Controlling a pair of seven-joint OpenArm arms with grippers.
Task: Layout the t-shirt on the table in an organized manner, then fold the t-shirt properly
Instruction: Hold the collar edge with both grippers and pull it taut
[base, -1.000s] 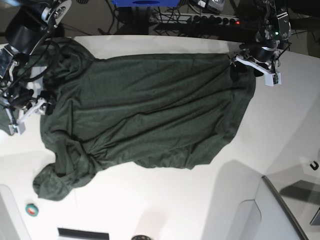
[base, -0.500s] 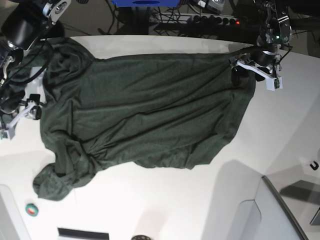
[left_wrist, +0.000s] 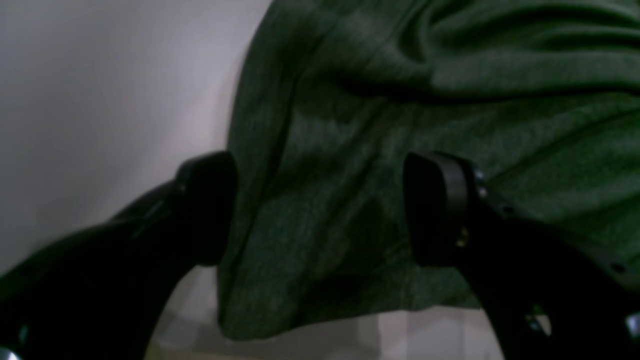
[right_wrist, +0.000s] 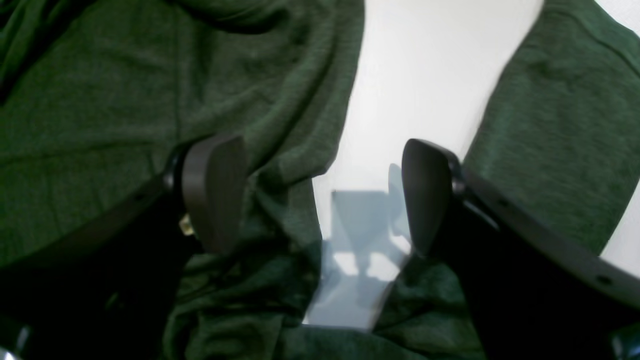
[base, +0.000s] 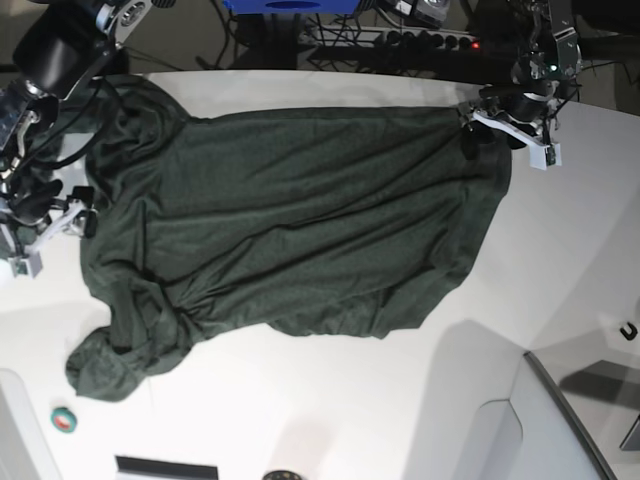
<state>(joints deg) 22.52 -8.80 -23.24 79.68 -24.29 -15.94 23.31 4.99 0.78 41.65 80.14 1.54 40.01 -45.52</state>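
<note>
The dark green t-shirt (base: 290, 220) lies spread across the white table (base: 330, 400), with a bunched sleeve at its lower left (base: 105, 360). My left gripper (base: 508, 135) hovers over the shirt's upper right corner. In the left wrist view that gripper (left_wrist: 320, 210) is open, and the shirt's corner (left_wrist: 350, 150) lies beneath and between its black fingers (left_wrist: 207, 210). My right gripper (base: 50, 238) is at the shirt's left edge. In the right wrist view it (right_wrist: 320, 195) is open over bare table, with green cloth (right_wrist: 125, 100) on both sides.
A small green tape roll (base: 64, 420) sits near the front left. A grey panel (base: 575, 420) fills the front right corner, with a small black hook (base: 628, 331) above it. Cables and a power strip (base: 430, 40) run behind the table's far edge.
Both grippers have shifted only slightly at the shirt's edges and stay open. The shirt lies as before.
</note>
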